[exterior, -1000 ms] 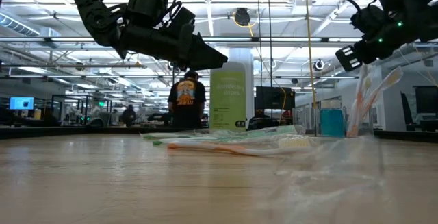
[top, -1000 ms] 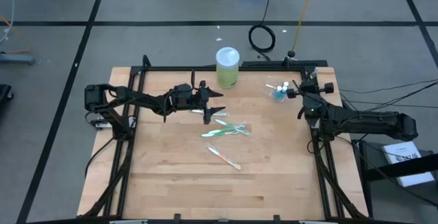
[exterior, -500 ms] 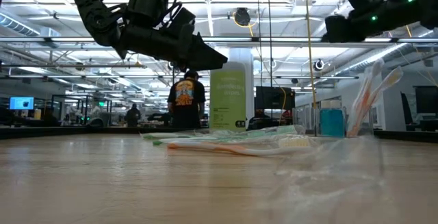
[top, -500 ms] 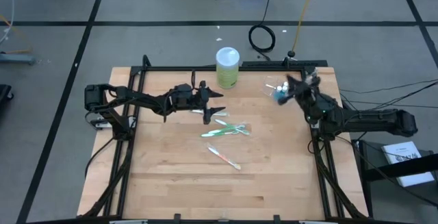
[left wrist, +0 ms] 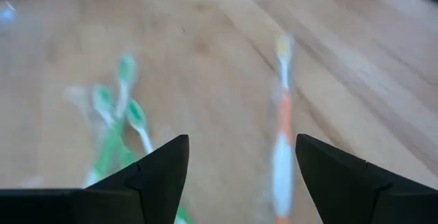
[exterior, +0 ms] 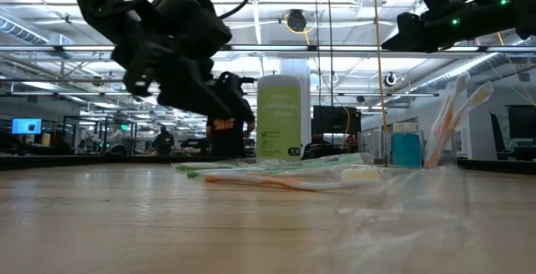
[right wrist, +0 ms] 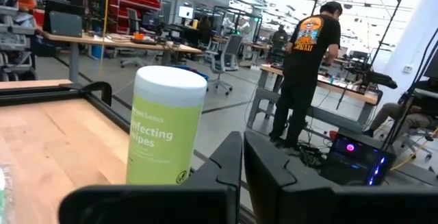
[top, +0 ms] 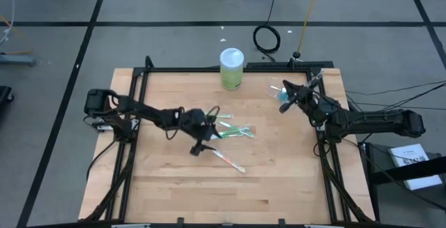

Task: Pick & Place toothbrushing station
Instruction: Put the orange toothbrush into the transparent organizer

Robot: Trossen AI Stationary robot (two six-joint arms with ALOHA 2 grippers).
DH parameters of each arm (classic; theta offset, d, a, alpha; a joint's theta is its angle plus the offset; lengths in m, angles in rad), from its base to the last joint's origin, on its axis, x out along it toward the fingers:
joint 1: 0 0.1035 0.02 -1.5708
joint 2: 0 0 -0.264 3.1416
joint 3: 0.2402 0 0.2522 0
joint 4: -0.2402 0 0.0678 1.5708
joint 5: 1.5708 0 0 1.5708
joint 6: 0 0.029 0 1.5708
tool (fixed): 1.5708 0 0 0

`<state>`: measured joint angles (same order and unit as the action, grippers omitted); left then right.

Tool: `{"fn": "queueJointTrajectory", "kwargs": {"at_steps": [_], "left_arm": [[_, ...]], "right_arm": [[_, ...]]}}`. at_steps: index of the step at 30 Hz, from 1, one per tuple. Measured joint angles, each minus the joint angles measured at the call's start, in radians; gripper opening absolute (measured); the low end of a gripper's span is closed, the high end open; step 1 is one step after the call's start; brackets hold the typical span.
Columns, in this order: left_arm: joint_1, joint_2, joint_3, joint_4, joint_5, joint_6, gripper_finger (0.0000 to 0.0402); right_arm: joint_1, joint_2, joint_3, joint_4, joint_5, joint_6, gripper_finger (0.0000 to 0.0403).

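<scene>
Left hand point(top: 207, 139): mine, low over the middle of the worktop point(top: 174, 186), fingers spread apart with nothing between them; the wrist view looks down through the gap.
Right hand point(top: 283, 96): mine, raised near the far right corner, fingers pressed together and holding nothing.
Hard to see: the left wrist view is smeared, so brush heads and handles show only as streaks; in the high view my left hand covers part of the brush pile.
Pink-white toothbrush point(left wrist: 281, 148): lies flat on the wood just under my left hand, apart from the green ones.
Green-white toothbrushes point(top: 235, 130): a loose cluster just beyond my left hand, lying flat, overlapping.
Clear cup point(exterior: 444, 131): near the far right corner, below my right hand, with brushes leaning in it; from above it is barely legible.
Teal tube point(exterior: 405, 148): stands beside the cup.
Lime-green wipes canister point(top: 231, 69): upright at the far edge, well clear of both hands.
Background: a person point(right wrist: 308, 66) in a dark shirt stands, back turned, at benches beyond the worktop.
</scene>
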<state>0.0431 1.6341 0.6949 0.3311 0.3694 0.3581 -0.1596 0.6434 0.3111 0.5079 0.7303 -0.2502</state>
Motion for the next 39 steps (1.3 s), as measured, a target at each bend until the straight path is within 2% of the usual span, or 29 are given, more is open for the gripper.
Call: {"fn": "queueJointTrajectory", "kwargs": {"at_steps": [4,13,19,25,29,39], "left_arm": [[-0.066,0.0,0.0,-0.052,-0.073,-0.034,0.0271],[-0.142,0.087,0.0,-0.039,-0.094,-0.105,0.0271],[-0.145,0.17,0.0,0.064,-0.104,-0.104,0.0271],[-0.112,0.222,0.001,0.104,-0.053,-0.098,0.0264],[-0.095,0.245,0.002,0.106,-0.032,-0.106,0.0217],[-0.082,0.247,0.003,0.1,-0.042,-0.109,0.0037]], "right_arm": [[0.0,0.0,0.0,0.001,-0.001,0.003,0.0011],[0.0,0.0,0.001,0.004,-0.003,0.056,0.0011],[0.0,0.0,0.002,0.004,-0.029,0.056,0.0013],[0.0,0.0,0.002,0.004,-0.029,0.059,0.0008],[0.0,0.0,0.002,0.004,-0.029,0.067,0.0007],[0.0,0.0,0.002,0.004,-0.029,0.066,0.0007]]}}
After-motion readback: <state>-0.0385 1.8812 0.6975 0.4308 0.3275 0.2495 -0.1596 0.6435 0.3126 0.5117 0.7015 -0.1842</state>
